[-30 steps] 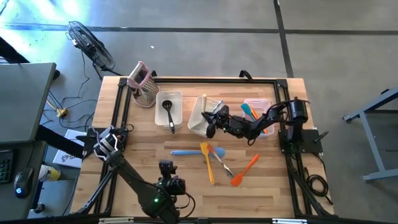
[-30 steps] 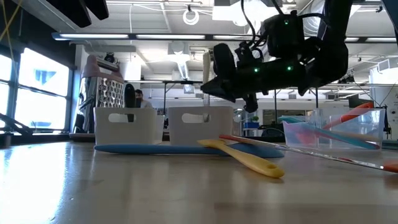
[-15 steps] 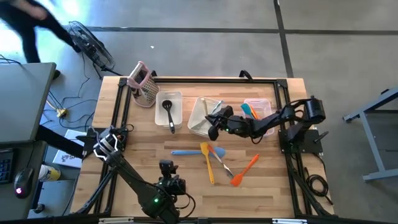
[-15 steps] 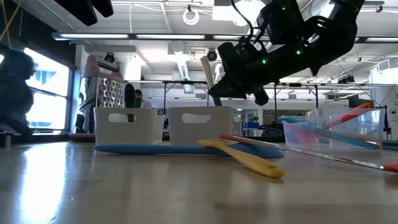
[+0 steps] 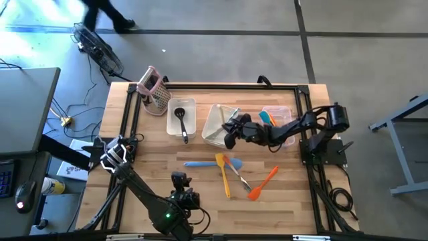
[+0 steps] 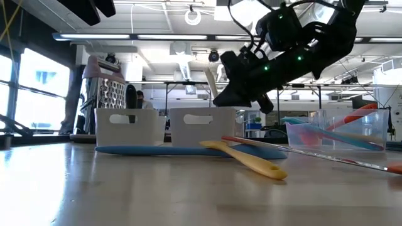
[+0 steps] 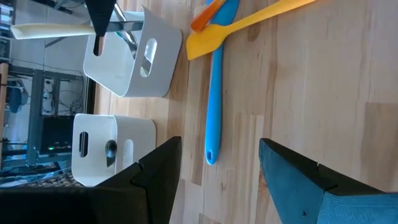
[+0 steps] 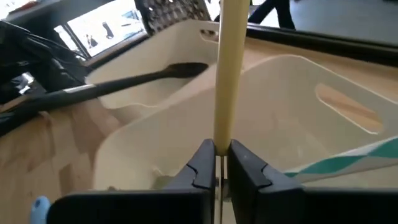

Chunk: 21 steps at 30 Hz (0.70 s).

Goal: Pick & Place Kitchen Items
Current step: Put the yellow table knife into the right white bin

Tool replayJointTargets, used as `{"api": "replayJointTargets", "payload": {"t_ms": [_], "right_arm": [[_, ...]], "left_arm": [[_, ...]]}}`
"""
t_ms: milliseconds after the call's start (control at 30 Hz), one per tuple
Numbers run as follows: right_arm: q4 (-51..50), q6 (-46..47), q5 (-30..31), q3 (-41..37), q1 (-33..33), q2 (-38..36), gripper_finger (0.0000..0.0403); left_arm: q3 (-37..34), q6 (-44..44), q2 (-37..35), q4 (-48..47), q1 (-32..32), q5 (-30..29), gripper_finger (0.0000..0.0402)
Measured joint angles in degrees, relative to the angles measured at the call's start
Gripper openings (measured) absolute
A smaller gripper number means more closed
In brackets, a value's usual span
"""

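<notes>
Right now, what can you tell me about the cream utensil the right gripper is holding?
The cream utensil is a slim, pale, flat handle, plastic or silicone by its look. The right gripper, shut on it, holds it raised over the middle bin. It tilts slightly in the low view. Its working end is not visible, and only the fingers touch it.

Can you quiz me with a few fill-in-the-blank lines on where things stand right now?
1. The right claw is shut on a cream-coloured ____.
2. It holds this above the ____ of the three bins.
3. The black ladle lies in the ____ bin.
4. On the bare table, the yellow spatula lies across a ____ spatula.

Missing words: utensil handle; middle; left; blue
</notes>
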Motion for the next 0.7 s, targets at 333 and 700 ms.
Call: {"api": "replayJointTargets", "payload": {"t_ms": [333, 700], "right_arm": [[-3.5, 1.7, -4.0, 0.0, -2.0, 0.0, 0.002], [-3.5, -0.3, -4.5, 0.0, -2.0, 0.0, 0.003]], "left_arm": [[0.0, 0.0, 0.0, 0.0, 0.0, -1.2, 0.0209], [0.0, 0.0, 0.0, 0.0, 0.0, -1.2, 0.0209]]}}
